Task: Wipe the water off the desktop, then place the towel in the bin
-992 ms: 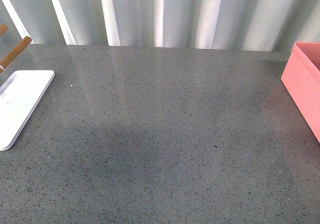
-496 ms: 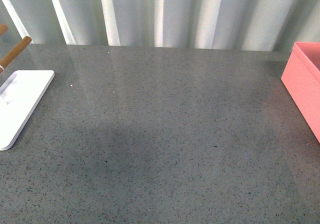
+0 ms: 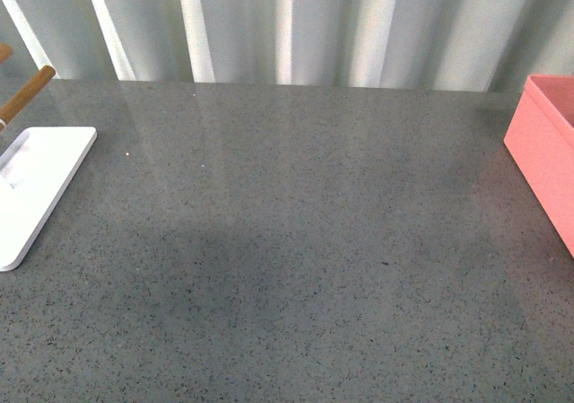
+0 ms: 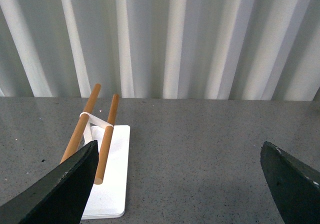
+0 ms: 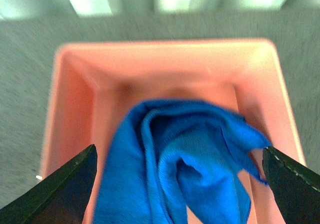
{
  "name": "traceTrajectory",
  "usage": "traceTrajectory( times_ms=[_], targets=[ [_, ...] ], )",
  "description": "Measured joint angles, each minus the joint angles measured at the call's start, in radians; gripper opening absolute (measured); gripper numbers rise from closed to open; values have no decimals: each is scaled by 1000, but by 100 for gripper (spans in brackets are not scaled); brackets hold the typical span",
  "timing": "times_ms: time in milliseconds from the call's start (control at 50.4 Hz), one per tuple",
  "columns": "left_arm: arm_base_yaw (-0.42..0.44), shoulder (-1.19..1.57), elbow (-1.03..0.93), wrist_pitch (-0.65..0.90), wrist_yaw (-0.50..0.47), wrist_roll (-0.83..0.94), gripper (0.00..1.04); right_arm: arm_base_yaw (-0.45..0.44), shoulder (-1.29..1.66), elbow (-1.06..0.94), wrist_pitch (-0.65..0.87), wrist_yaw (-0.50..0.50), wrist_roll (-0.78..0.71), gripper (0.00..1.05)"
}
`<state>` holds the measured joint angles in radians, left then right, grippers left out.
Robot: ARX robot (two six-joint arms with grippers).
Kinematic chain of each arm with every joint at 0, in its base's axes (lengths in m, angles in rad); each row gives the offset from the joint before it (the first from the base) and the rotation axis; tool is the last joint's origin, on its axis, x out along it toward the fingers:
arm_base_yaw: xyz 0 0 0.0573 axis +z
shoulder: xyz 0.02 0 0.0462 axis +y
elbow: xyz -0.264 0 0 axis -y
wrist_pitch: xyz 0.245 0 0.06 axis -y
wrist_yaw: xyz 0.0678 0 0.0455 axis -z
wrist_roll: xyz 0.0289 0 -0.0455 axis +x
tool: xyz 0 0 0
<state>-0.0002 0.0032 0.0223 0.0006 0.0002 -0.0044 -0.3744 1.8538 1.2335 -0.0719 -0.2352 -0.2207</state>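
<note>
The table [image 3: 296,241] takes up most of the front view: glossy dark grey stone with fine speckles, with a pale ribbed wall [image 3: 287,26] behind it. No arms show up in that view at all. The salmon-pink bin [image 3: 545,147] sits at the far right edge, partly cut off, and over on the far left is a flat white stand [image 3: 36,188] with a wooden rod [image 3: 27,93] poking out above it.

From the right wrist view you're looking straight down into the bin [image 5: 75,114], and the blue towel [image 5: 185,169] is lying crumpled inside it, between the pink walls. The right fingers [image 5: 57,194] are spread wide, one dark tip at each lower corner, with the towel down between and below them. They're not gripping it or anything else, as far as I can see.

Left wrist view: left fingers [image 4: 55,194] also wide apart and empty, hanging over the table [image 4: 200,149] with the white stand [image 4: 112,184] and its two wooden rods [image 4: 82,124] just beside one tip.
</note>
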Motion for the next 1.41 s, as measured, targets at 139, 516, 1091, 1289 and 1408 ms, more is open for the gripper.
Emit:
traceTrajectory(
  times_ms=[139, 516, 1091, 1289, 1408],
  targets=[
    [0, 0, 0, 0, 0, 0, 98, 42, -180, -55, 82, -71, 3, 98],
    [0, 0, 0, 0, 0, 0, 98, 154, -721, -444, 157, -228, -8, 98],
    [0, 0, 0, 0, 0, 0, 98, 208, -878, -909, 718, 67, 197, 33],
    [0, 0, 0, 0, 0, 0, 98, 251, -980, -1016, 720, 114, 203, 3],
    [0, 0, 0, 0, 0, 0, 98, 281, -1061, -1077, 702, 138, 203, 3]
  ],
)
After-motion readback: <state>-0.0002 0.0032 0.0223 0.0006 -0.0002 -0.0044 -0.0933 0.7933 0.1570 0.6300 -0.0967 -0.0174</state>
